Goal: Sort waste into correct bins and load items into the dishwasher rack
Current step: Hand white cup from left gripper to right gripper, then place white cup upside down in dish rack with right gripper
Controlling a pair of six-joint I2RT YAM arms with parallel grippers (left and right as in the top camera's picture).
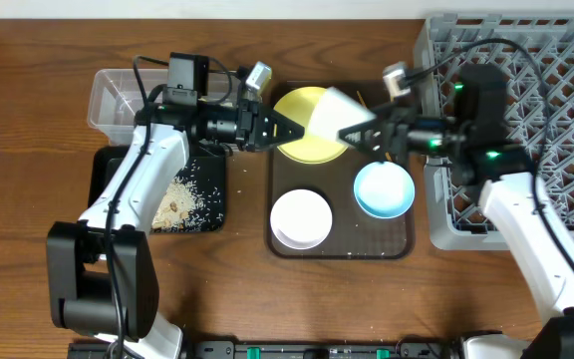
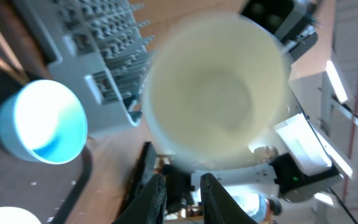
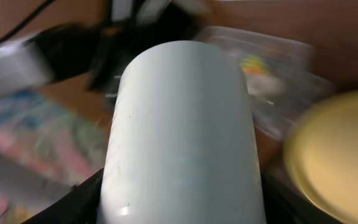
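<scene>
White cup (image 1: 335, 108) between right fingers (image 1: 357, 133)

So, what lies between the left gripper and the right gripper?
In the overhead view, the yellow plate lies between the left gripper and the right gripper, which holds the white cup over it.

Overhead: fixed above the table (image 1: 28, 199), looking straight down, far enough off to take in both my arms, their bases at the bottom edge. Left wrist: looks out past my left gripper (image 2: 180, 190), facing rightward across the table, close up into the mouth of the white cup (image 2: 216, 93); blue bowl (image 2: 42, 121) and dishwasher rack (image 2: 98, 56) at frame left. Right wrist: faces leftward, nearer yet and blurred, cup's side filling the frame, yellow plate (image 3: 334, 155) at right. Cup common to all three; bowl and rack shared with overhead by left wrist, plate by right wrist.
</scene>
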